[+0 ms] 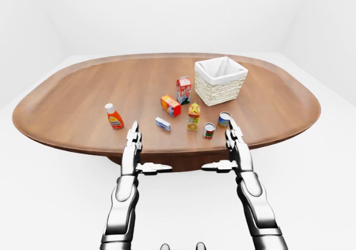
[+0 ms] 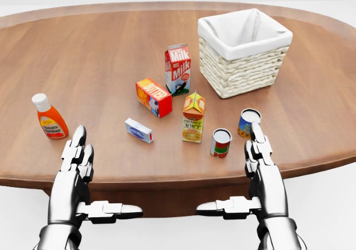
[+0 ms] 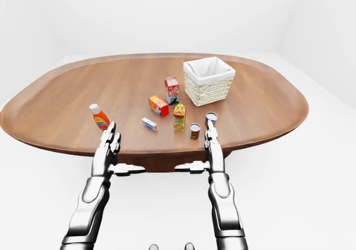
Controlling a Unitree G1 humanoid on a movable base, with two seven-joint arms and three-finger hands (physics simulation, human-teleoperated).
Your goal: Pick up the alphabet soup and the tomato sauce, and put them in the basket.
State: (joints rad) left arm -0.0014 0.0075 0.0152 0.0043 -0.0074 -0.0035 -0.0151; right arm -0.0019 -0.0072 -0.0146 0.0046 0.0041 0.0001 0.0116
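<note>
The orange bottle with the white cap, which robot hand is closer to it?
The left robot hand. It sits just right of and below the orange bottle in the head view. The right robot hand is far across the table, by the two cans.

An oval wooden table (image 2: 100,60) carries a basket (image 2: 243,52), cartons, two cans and a bottle.

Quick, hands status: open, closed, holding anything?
Left hand: open, holding nothing.
Right hand: open, holding nothing, fingertips near the blue-labelled can.
</note>
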